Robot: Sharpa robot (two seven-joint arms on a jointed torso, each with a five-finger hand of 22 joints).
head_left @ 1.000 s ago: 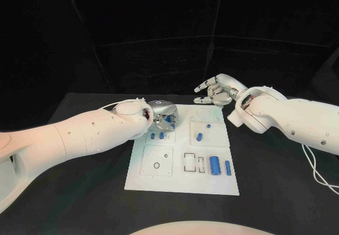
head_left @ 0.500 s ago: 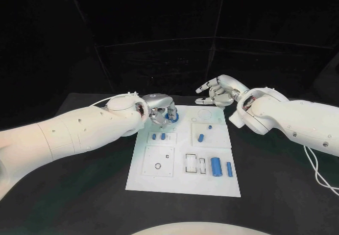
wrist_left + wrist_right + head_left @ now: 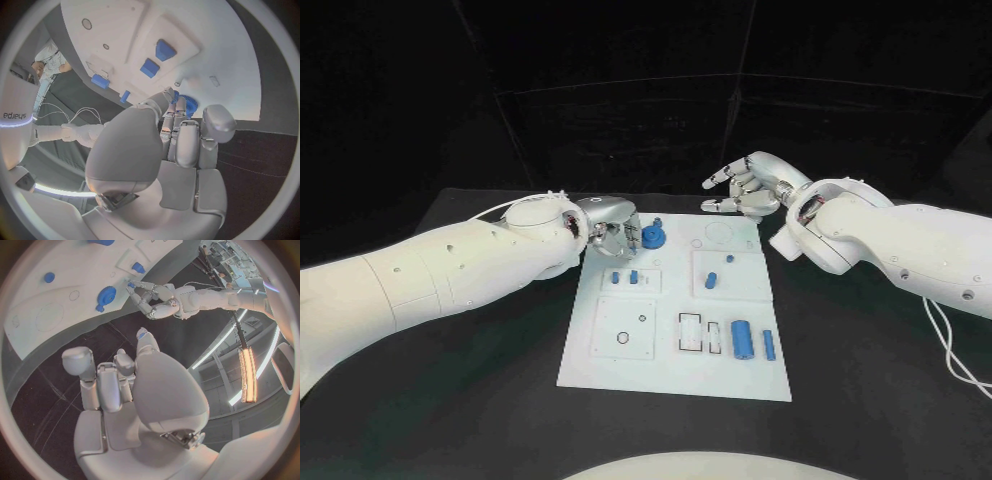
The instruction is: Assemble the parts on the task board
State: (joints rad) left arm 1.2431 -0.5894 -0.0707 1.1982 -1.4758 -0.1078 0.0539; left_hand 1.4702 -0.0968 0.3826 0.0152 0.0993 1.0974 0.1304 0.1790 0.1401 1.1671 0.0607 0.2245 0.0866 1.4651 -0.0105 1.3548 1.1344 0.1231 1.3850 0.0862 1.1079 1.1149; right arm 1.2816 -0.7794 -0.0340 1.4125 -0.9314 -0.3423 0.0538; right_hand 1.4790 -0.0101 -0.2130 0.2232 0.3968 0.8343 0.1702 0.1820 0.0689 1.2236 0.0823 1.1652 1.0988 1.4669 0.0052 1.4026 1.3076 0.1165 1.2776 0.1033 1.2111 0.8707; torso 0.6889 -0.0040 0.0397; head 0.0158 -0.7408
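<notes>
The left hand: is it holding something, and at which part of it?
The left hand has its fingertips on a small blue part beside the round blue part on the task board; a real grip cannot be told.

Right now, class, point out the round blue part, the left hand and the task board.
round blue part [image 3: 652, 238], head view, its top face.
left hand [image 3: 613, 225], head view, middle of the hand.
task board [image 3: 678, 376], head view, bare near edge.

Matt white task board [image 3: 672, 375], seemingly plastic blue parts [image 3: 741, 339].

Looks like a robotics lab: black table [image 3: 877, 400] against black backdrop panels [image 3: 632, 110] across the frame's top, white practice board [image 3: 678, 375] mid-frame, strip lights [image 3: 247, 375] in the right wrist view.
</notes>
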